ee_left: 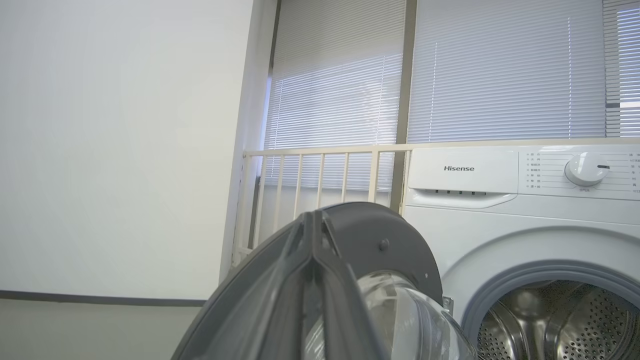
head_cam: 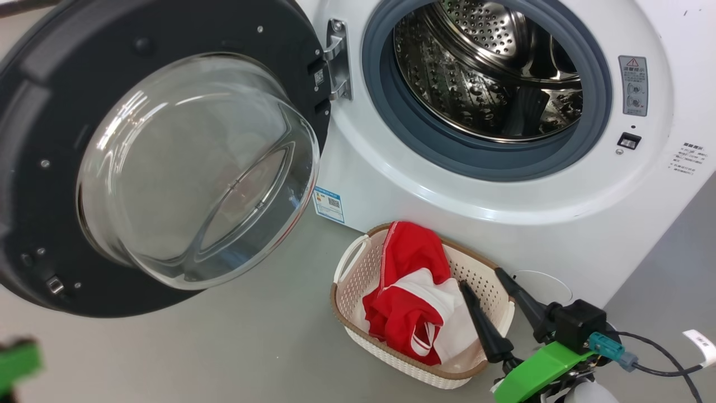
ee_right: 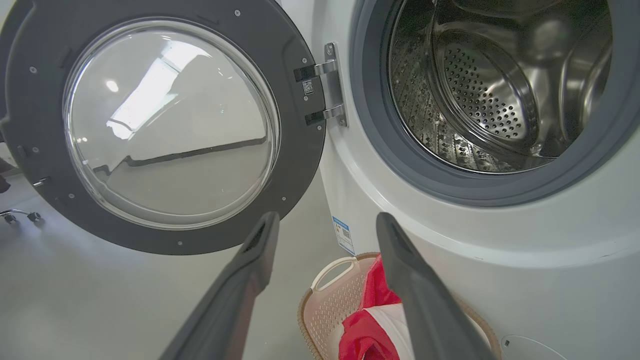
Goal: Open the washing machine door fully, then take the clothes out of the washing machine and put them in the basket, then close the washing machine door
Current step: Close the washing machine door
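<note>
Door [head_cam: 33, 112] open; drum [head_cam: 486, 84] looks empty; clothes [head_cam: 408, 263] in basket [head_cam: 358, 268] before washer [head_cam: 391, 184]. Right hand [head_cam: 480, 277] spread wide, left hand [ee_left: 314, 220] pinched shut, both empty. Door-closing left.

The floor [head_cam: 251, 347] was smooth, pale grey and faintly glossy. The washing machine [head_cam: 391, 190] stood on it, its white front running straight down to the floor. The basket [head_cam: 358, 280] sat upright on the floor just in front of the machine's lower front. In the right wrist view a small wheeled foot [ee_right: 20, 216] rested on the same floor, well apart from the basket. A dark skirting strip [ee_left: 100, 300] marked where the floor met the wall [ee_left: 115, 150].
</note>
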